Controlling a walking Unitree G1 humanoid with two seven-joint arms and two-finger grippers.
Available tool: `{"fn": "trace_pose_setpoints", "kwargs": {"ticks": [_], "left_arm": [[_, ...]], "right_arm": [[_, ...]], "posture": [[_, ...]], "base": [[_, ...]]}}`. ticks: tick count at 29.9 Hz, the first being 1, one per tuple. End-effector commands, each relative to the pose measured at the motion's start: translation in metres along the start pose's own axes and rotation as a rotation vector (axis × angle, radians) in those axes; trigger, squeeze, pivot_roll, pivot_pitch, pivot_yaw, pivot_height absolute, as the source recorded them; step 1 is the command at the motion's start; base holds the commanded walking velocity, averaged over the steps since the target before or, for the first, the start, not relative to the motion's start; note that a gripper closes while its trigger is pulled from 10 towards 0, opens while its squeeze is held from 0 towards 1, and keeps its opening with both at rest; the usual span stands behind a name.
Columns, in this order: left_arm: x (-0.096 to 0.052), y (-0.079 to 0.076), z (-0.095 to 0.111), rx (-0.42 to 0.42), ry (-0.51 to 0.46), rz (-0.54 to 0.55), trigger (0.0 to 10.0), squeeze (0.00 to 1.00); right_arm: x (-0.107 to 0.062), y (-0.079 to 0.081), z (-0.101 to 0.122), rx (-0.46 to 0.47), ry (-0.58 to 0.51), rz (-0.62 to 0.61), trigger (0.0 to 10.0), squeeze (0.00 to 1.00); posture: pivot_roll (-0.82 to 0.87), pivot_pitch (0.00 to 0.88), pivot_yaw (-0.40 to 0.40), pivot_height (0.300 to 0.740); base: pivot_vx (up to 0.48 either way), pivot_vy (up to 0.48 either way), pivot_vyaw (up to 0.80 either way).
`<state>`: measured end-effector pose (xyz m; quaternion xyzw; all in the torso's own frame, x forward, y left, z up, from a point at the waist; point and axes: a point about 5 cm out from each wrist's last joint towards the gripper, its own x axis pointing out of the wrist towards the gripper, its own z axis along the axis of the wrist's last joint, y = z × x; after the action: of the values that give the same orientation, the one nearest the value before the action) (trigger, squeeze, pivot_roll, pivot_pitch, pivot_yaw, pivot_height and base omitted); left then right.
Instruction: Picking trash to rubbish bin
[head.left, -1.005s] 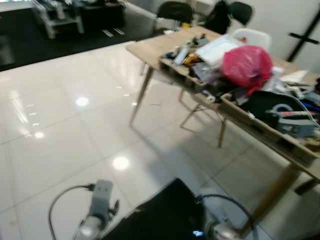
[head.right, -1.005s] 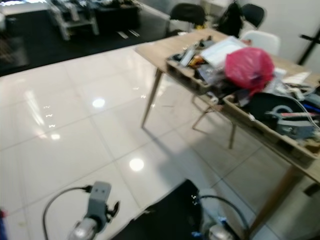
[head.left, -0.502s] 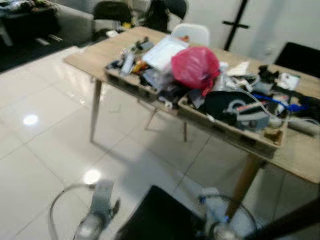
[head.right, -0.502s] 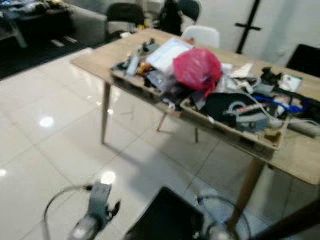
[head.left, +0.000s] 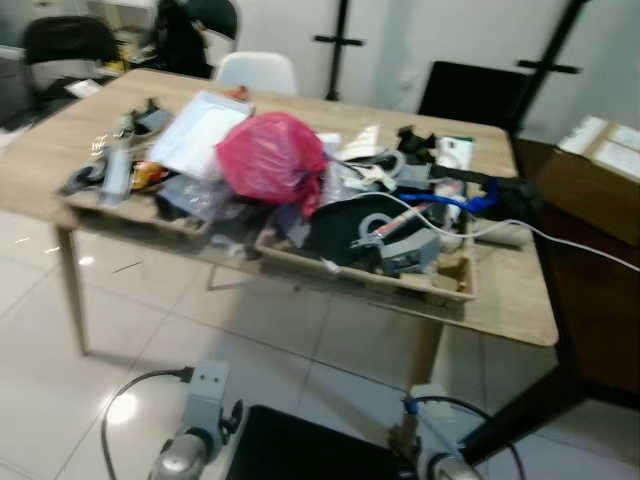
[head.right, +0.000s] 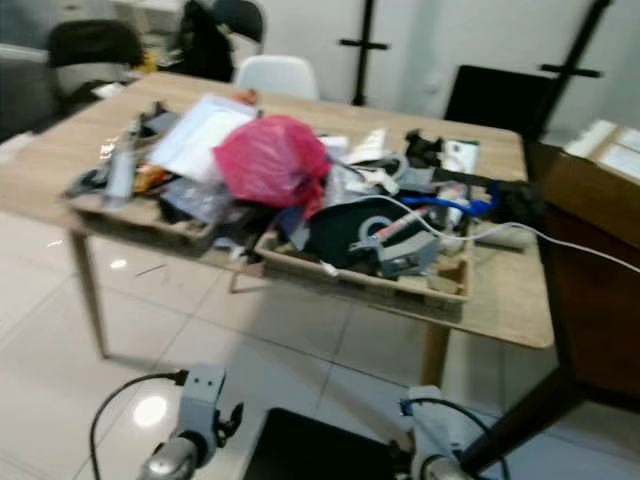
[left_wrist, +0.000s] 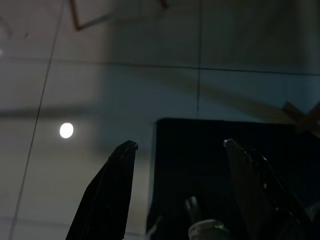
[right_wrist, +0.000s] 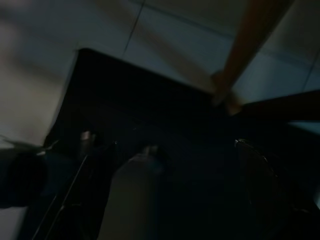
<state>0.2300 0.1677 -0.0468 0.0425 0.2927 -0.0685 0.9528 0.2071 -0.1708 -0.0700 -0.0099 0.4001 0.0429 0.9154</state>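
A wooden table (head.left: 500, 300) stands on the pale tiled floor (head.left: 60, 400) ahead of the robot, and its top is heaped with clutter. Near the middle of the heap sits a bulging pink plastic bag (head.left: 270, 158) — the most trash-like thing in view — resting partly over a shallow wooden tray (head.left: 440, 290) that runs along the table's near edge. Beside the bag, toward the robot's left, lies a flat white packet (head.left: 205, 125) among small grey and dark odds and ends that are too blurred to name. To the bag's right a dark rounded device with a grey part (head.left: 385, 235) lies in the tray, a white cable (head.left: 570, 245) trails off over the table's right end, and something blue (head.left: 470, 205) lies behind it. Dark chairs (head.left: 470, 95) and a white chair (head.left: 255, 72) stand at the far side, with a dark brown table holding a cardboard box to the right. Both arms hang low at the bottom of the head views, well short of the table. The left gripper (left_wrist: 177, 145) points down at the floor with its two black fingers (left_wrist: 112, 185) spread apart and nothing between them — a dark rectangular shape (left_wrist: 220, 165) lies below it. The right wrist view is very dark; a table leg (right_wrist: 250, 50) can be made out over the floor, but whether the right gripper is parted or closed I cannot tell.
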Motion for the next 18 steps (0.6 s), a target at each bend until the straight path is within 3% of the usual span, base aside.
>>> {"fn": "trace_pose_setpoints", "kwargs": {"ticks": [1, 10, 18], "left_arm": [[-0.002, -0.001, -0.006, 0.001, 0.025, -0.007, 10.0, 0.09], [-0.003, -0.002, -0.010, 0.012, 0.052, -0.032, 10.0, 0.07], [-0.005, -0.005, -0.017, 0.014, 0.080, -0.065, 10.0, 0.06]], "right_arm": [[-0.002, -0.007, -0.004, 0.004, 0.015, -0.021, 10.0, 0.00], [-0.003, -0.008, -0.008, 0.013, 0.029, -0.026, 10.0, 0.00], [-0.003, -0.007, -0.010, 0.000, 0.048, -0.016, 10.0, 0.00]], "posture": [[-0.04, 0.087, 0.026, 0.740], [-0.04, 0.087, 0.026, 0.740], [-0.04, 0.091, 0.024, 0.740]], "base": [[0.300, 0.000, -0.80], [0.265, 0.000, -0.78], [0.000, 0.000, 0.00]]}}
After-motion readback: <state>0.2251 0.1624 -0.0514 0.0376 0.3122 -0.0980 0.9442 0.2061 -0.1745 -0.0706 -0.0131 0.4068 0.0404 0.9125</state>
